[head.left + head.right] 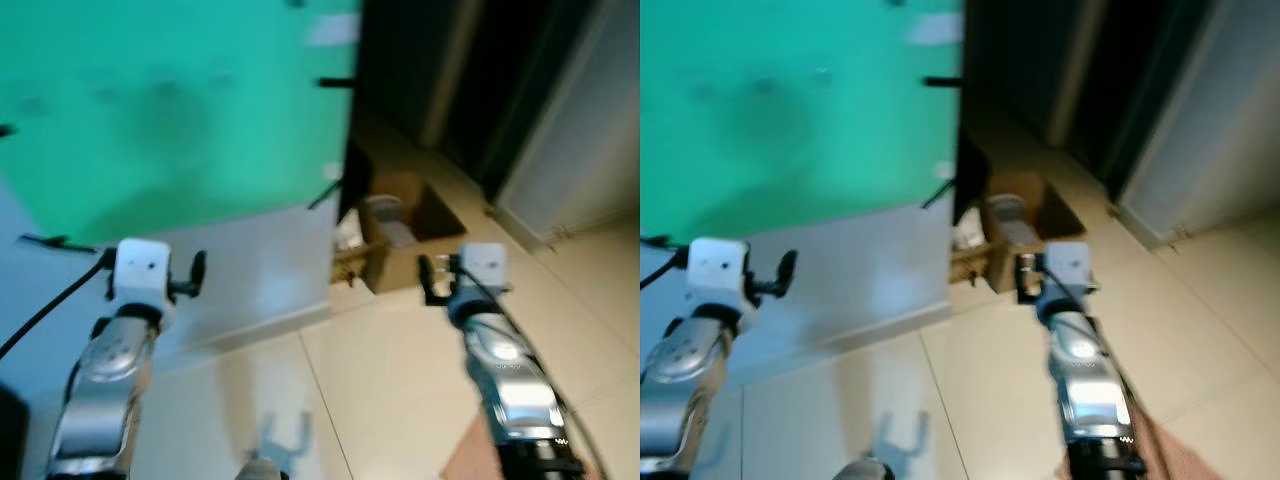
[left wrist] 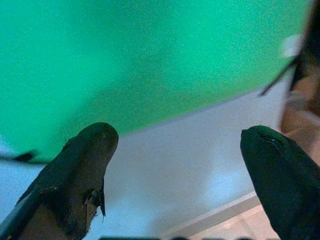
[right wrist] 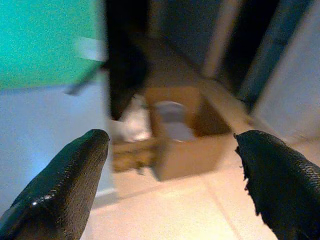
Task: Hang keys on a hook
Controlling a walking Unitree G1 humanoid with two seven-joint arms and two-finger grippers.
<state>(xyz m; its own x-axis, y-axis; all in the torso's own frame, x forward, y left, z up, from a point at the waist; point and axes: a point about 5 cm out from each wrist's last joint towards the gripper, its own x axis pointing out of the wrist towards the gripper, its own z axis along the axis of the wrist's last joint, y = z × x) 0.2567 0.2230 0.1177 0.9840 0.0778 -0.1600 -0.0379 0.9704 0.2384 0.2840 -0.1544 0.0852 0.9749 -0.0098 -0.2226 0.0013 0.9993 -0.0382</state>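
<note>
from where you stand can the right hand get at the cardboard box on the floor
Probably not yet. The right hand is open and pointed toward the cardboard box, with bare floor tiles between them and nothing blocking, but the box sits low and beyond the fingertips, so stepping closer and bending looks necessary.

My head views are smeared with motion blur. The small dark marks on the green wall [image 1: 180,110] are too soft to tell hooks from stains. What lies in the cardboard box [image 3: 182,132] is a pale blur. My left gripper's fingers [image 2: 82,175] and right gripper's fingers [image 3: 277,185] run off the frame edge
</note>
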